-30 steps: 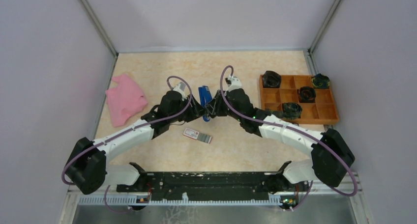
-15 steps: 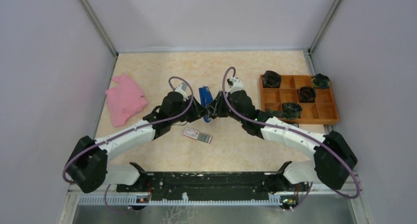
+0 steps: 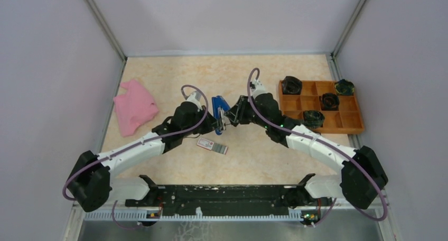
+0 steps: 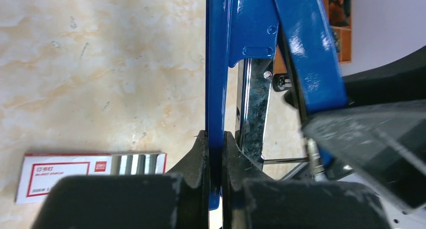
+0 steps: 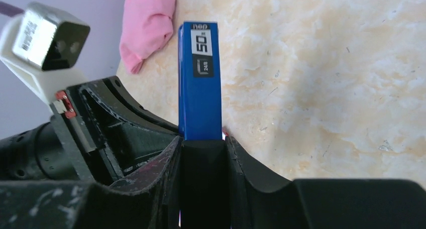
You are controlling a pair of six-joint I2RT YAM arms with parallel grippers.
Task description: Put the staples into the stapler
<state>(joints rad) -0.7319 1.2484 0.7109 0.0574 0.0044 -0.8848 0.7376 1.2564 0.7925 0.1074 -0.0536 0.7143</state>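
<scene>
Stapler point(image 4: 216, 63) seemingly open, left-wrist view only.

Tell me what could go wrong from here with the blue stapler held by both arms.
1. The left gripper pinches only a thin edge of the blue metal stapler; it may slip or twist if the right gripper pulls the top arm.
2. Both grippers are shut on the stapler while the white, red-printed box of staples lies on the table; freeing one to fetch it may let the stapler tip or close.
</scene>
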